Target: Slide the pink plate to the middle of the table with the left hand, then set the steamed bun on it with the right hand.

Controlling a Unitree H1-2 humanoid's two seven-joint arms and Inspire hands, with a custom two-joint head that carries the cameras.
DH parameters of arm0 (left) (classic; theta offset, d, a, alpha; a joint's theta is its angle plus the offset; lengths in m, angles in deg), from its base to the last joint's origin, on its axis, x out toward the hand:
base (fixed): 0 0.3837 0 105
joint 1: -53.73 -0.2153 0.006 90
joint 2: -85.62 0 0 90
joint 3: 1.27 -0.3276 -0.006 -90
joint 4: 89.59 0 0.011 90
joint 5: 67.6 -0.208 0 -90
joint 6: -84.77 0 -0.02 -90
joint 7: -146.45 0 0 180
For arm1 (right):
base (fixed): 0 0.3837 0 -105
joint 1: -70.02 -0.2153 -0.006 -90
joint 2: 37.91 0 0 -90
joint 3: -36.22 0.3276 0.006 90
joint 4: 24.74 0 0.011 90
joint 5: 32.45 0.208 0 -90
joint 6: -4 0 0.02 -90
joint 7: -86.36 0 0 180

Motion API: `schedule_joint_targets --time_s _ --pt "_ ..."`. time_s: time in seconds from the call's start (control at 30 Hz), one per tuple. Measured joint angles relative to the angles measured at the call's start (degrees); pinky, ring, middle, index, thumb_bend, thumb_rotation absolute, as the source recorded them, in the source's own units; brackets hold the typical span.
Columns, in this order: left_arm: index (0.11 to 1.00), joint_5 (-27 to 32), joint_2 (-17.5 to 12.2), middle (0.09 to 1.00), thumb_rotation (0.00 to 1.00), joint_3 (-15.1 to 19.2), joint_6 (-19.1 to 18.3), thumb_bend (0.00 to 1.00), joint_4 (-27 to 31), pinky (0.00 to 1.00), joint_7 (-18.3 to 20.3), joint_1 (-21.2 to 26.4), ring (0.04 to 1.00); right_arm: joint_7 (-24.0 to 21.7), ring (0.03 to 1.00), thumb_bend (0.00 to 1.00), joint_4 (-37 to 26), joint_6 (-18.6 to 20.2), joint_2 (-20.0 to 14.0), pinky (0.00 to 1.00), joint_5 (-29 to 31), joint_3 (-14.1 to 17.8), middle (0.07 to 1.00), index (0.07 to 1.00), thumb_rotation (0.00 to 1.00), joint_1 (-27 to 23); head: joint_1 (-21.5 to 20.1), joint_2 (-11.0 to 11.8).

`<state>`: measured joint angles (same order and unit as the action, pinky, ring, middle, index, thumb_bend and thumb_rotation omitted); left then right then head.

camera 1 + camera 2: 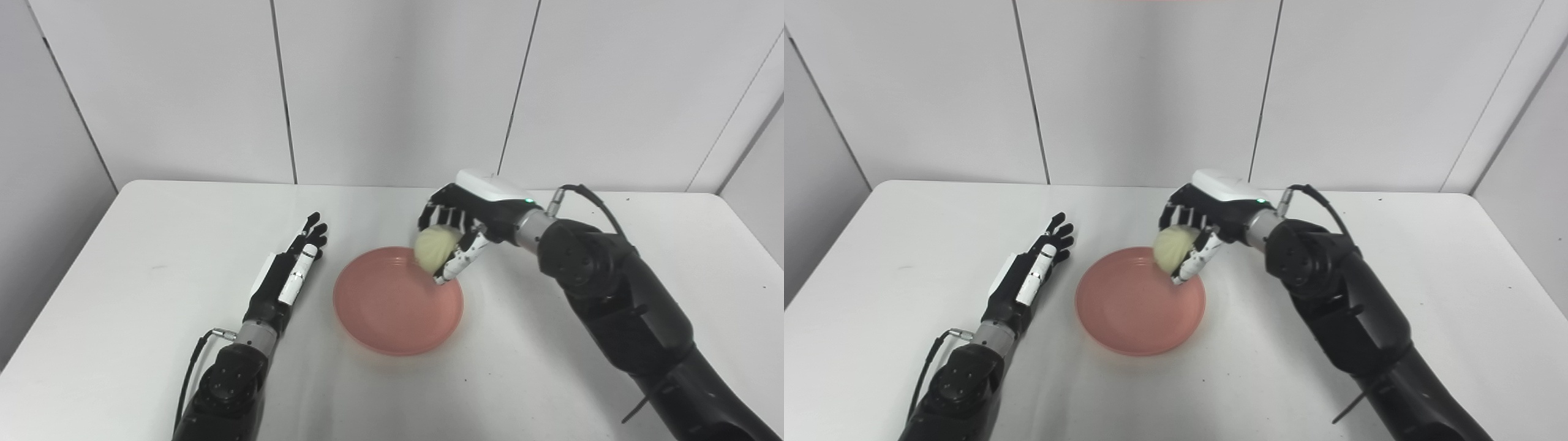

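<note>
Now the placing step is in hand: the right robot hand pinches the steamed bun over the far rim of the pink plate, mid-desk. Left robot hand lies spread, empty. Next: shift inward, lower, release.

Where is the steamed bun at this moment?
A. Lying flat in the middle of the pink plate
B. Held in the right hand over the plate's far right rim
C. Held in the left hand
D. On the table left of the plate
B: the right hand is closed around the steamed bun above the far right rim of the pink plate; the left hand lies open beside the plate.
</note>
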<state>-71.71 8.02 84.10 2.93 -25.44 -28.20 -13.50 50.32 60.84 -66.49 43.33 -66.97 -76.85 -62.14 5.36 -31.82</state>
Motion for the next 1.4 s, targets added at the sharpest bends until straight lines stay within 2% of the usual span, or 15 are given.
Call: schedule_joint_targets --time_s 0.17,0.33,0.47,0.6,0.7,0.87,1.13,1.33,1.37,1.4 --pt "0.955 0.01 0.44 0.947 1.00 -0.11 0.00 0.38 -0.54 0.92 -0.34 0.36 0.937 -1.54 0.417 0.51 -0.38 0.55 2.72 0.33 -1.73 -2.45 0.448 0.541 0.00 -0.73 0.79 -0.35" --pt "0.955 -0.01 0.62 0.947 1.00 -0.34 0.02 0.39 -0.78 0.92 -0.56 0.55 0.936 -2.00 0.341 0.52 0.38 0.95 4.42 0.26 -2.87 -3.84 0.478 0.491 0.00 -0.78 0.88 -0.35" --pt "0.956 0.00 0.69 0.949 1.00 -0.46 0.02 0.40 -0.77 0.92 -0.65 0.55 0.937 -1.89 0.342 0.52 2.71 0.83 5.32 0.26 -2.89 -4.24 0.479 0.489 0.00 -0.74 1.15 -0.88" --pt "0.958 -0.02 0.71 0.950 1.00 -0.55 0.02 0.40 -0.76 0.92 -0.67 0.57 0.937 -1.24 0.284 0.53 5.45 -0.16 6.03 0.20 -2.97 -5.10 0.475 0.489 0.00 -0.40 1.32 -1.05" --pt "0.957 -0.01 0.71 0.951 1.00 -0.58 0.02 0.40 -0.74 0.92 -0.67 0.57 0.936 -1.06 0.311 0.53 6.68 -0.21 6.29 0.22 -3.54 -5.93 0.476 0.489 0.00 -0.26 1.23 -1.14" --pt "0.964 0.00 0.72 0.954 1.00 -0.59 -0.01 0.39 -0.67 0.92 -0.66 0.56 0.943 -0.66 0.270 0.53 8.93 -0.26 6.67 0.18 -4.59 -6.45 0.474 0.489 0.00 -0.21 1.32 -1.32" --pt "0.961 -0.15 0.72 0.951 1.00 -0.66 -0.05 0.39 -0.48 0.93 -0.67 0.51 0.940 1.65 0.353 0.53 12.27 -1.50 6.87 0.25 -5.42 -7.13 0.480 0.489 0.00 0.25 1.32 -1.76" --pt "0.958 -0.29 0.74 0.948 1.00 -0.80 -0.32 0.39 0.21 0.92 -0.74 0.22 0.938 2.66 0.290 0.53 12.98 -2.50 7.05 0.21 -7.36 -8.27 0.476 0.492 0.00 0.56 1.32 -1.84" --pt "0.960 -0.29 0.74 0.948 1.00 -0.80 -0.39 0.39 0.27 0.92 -0.74 0.20 0.940 2.63 0.281 0.55 12.50 -2.49 7.03 0.19 -8.11 -8.70 0.475 0.640 0.00 0.57 1.32 -2.02" --pt "0.960 -0.29 0.74 0.948 1.00 -0.80 -0.44 0.39 0.34 0.93 -0.74 0.19 0.942 2.49 0.277 0.55 11.68 -2.44 6.99 0.19 -9.19 -9.09 0.475 0.716 0.00 0.65 1.32 -2.02"
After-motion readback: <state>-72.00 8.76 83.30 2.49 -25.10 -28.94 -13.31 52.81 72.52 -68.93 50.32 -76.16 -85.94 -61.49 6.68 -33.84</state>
